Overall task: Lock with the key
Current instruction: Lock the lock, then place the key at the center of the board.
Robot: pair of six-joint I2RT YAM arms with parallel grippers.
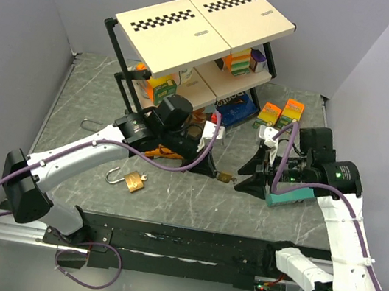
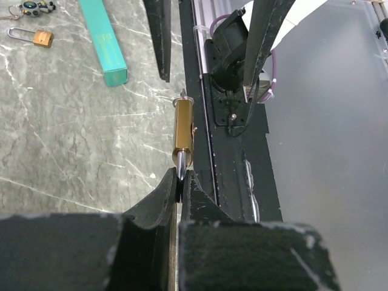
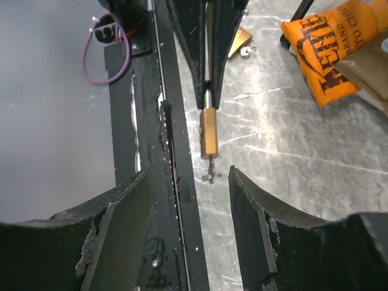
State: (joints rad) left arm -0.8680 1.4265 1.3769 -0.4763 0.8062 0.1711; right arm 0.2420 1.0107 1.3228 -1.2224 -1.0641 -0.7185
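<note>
Room: plain pale walls close in on three sides, nothing on them.
Table (image 1: 76, 96): grey marbled top, with a black strip along the near edge where both arms are bolted.
Shelf rack (image 1: 199, 27): black frame at the back, cream top with checkered strips, small boxes on the lower shelf.
Left arm: reaching in from the left corner, elbow low, wrist turned toward the middle of the table.
Right arm: up from the right corner and bent back inward, wrist facing the left arm's.
Teal box (image 1: 292, 198): flat on the table, just under the right wrist.
Left hand (image 2: 180, 179): pinched tight on the shackle of the brass padlock (image 2: 182, 130), holding it out level above the table's near edge.
Right hand (image 3: 189, 176): fingers spread wide, gripping nothing, lined up on the padlock's free end.
Spare padlock (image 1: 132, 181): on the table by the left forearm, shackle swung open.
Key (image 3: 210, 173): sticking out of the held padlock's base, near the right fingertips and touching neither.
</note>
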